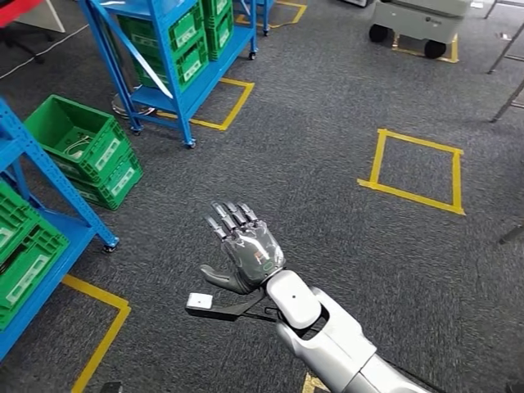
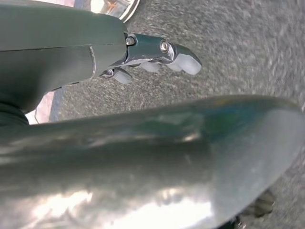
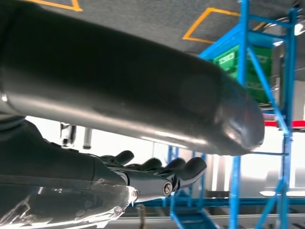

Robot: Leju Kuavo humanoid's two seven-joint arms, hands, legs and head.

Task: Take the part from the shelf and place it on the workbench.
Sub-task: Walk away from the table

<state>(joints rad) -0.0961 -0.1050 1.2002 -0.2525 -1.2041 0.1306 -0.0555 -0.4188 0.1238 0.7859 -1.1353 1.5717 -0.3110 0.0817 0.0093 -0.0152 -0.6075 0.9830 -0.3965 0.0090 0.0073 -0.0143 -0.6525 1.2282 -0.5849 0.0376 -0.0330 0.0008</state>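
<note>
The right robot hand (image 1: 242, 246) is held out over the grey floor (image 1: 321, 164), fingers straight and close together, nothing gripped. The left robot hand (image 2: 151, 52) is seen with fingers extended, empty. Green bins (image 1: 92, 151) sit by blue shelves (image 1: 167, 57); which part is meant cannot be told.

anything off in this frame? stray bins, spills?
One oddity: a green bin sits stacked on another on the carpet beside the blue rack, not shelved like the rest. No spills or damage visible. Right hand is extended, holding nothing.
</note>
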